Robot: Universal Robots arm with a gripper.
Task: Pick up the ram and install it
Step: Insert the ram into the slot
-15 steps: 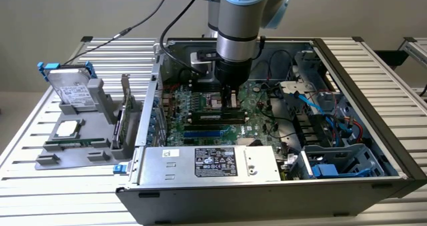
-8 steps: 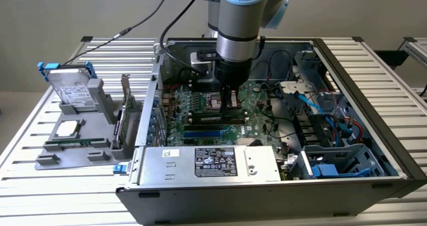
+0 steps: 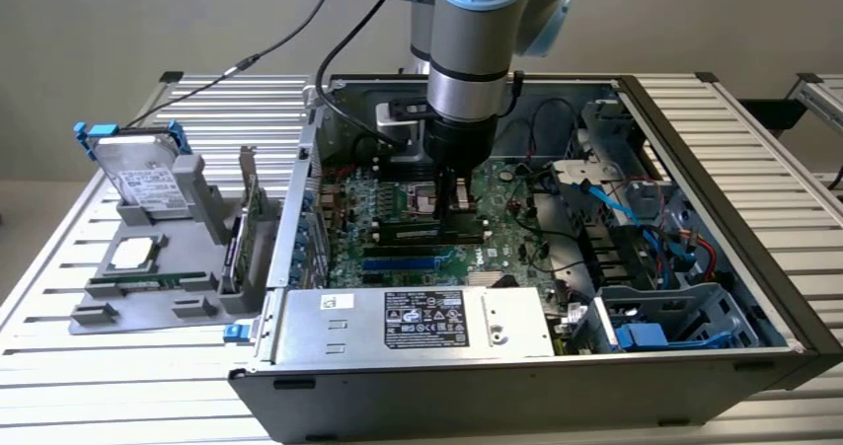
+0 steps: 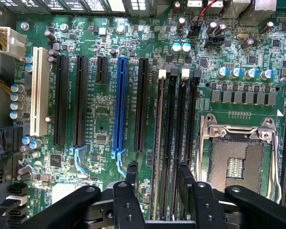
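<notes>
My gripper (image 3: 460,206) hangs low inside the open computer case, right over the motherboard's memory slots (image 3: 409,233). In the wrist view its two black fingers (image 4: 132,174) stand apart, so the gripper (image 4: 157,177) is open. Between them runs the ram (image 4: 160,133), seen edge-on as a thin greenish strip standing in the outermost slot beside the black expansion slots. Neither finger touches it. The three neighbouring memory slots (image 4: 185,133) show bare. The empty processor socket (image 4: 238,157) lies just beyond them.
The case walls (image 3: 737,169) surround the board. Blue and black cables (image 3: 633,208) and a drive cage (image 3: 658,317) fill the exterior view's right, with the power supply (image 3: 421,322) at the front. A grey fixture (image 3: 132,297) outside the case holds a hard drive (image 3: 145,174), a silver processor chip (image 3: 132,255) and an upright card (image 3: 245,228).
</notes>
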